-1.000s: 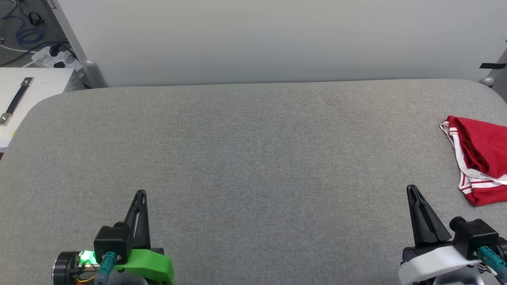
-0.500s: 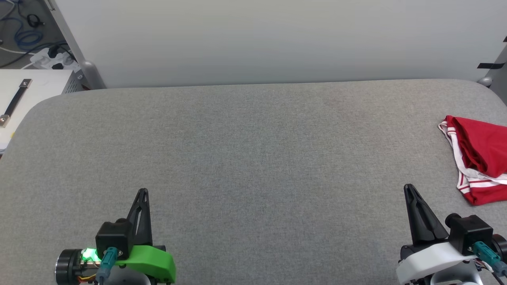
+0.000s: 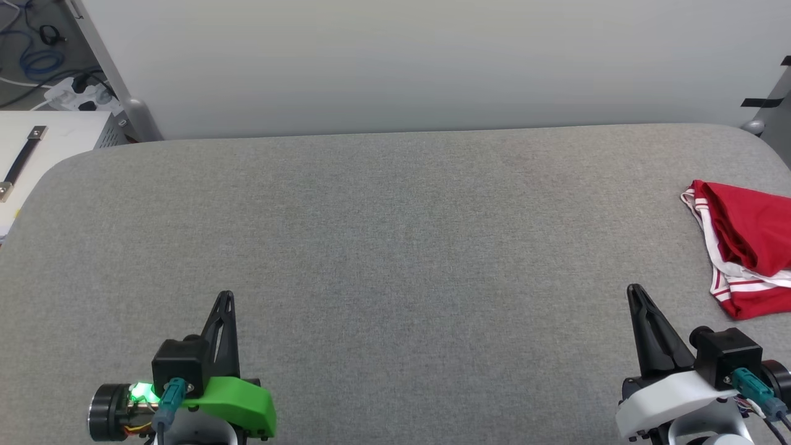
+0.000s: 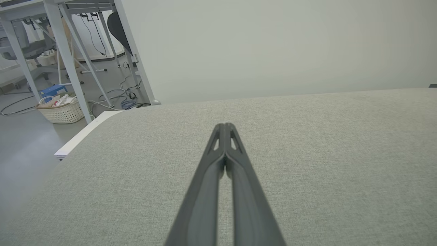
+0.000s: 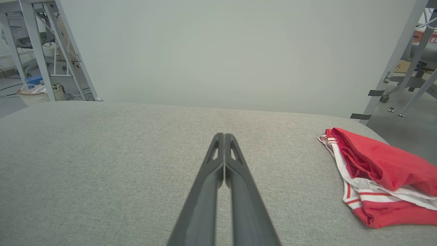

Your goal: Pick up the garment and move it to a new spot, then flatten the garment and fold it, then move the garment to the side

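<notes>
The garment (image 3: pixel 744 238), red with white striped-trim parts, lies folded in a small bundle at the right edge of the grey padded table (image 3: pixel 395 235); the head view cuts it off on the right. The right wrist view has the garment (image 5: pixel 382 171) to the right of my fingers. My right gripper (image 3: pixel 633 292) is shut and empty, low at the front right, well short and left of the bundle. At the front left my left gripper (image 3: pixel 226 296) is shut and empty. Both grippers (image 4: pixel 225 127) (image 5: pixel 224 136) show fingertips pressed together above bare table.
A pale wall panel (image 3: pixel 420 62) stands along the table's far edge. Off the table's left end are a white cabinet (image 3: pixel 37 142), cables, metal frame legs (image 4: pixel 71 65) and a wicker basket (image 4: pixel 61 111). More frame legs and a chair base (image 5: pixel 403 89) stand beyond the right end.
The whole head view has shifted slightly, so the camera moved. The garment and both shut grippers keep their places relative to the table.
</notes>
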{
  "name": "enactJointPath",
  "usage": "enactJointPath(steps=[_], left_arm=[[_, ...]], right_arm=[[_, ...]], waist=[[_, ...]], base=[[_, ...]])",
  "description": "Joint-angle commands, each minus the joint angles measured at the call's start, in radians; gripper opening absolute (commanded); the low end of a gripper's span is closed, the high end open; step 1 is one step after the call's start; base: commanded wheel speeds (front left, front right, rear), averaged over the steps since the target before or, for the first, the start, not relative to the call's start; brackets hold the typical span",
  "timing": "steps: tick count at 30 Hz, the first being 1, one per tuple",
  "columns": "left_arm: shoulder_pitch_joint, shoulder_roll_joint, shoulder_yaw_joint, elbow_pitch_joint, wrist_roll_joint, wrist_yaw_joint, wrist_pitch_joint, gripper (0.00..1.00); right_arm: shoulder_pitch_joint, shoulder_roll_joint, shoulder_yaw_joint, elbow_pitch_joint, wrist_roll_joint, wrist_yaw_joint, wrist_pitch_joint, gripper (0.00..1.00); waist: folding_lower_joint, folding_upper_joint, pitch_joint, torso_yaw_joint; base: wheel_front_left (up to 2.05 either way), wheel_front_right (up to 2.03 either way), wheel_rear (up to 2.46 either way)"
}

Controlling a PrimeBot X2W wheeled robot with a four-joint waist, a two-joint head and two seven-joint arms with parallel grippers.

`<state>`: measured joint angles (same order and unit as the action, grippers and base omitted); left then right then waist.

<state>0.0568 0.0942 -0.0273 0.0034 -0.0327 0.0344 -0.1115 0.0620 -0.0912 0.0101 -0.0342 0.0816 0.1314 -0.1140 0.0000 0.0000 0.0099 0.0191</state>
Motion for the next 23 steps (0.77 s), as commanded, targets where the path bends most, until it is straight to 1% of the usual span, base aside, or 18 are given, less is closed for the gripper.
enactJointPath(steps=[1,23], left_arm=[[-0.018,-0.006,0.004,-0.002,0.011,-0.006,0.008,0.0],[-0.035,-0.022,0.014,-0.002,0.02,-0.018,0.052,0.0]], right_arm=[[-0.016,0.008,-0.002,0.005,-0.013,0.0,0.008,0.0],[-0.036,0.022,-0.005,0.017,-0.042,-0.001,0.053,0.0]], waist=[[0.0,0.0,0.0,0.0],[0.0,0.0,-0.004,-0.008]], base=[[0.0,0.0,0.0],[0.0,0.0,0.0]])
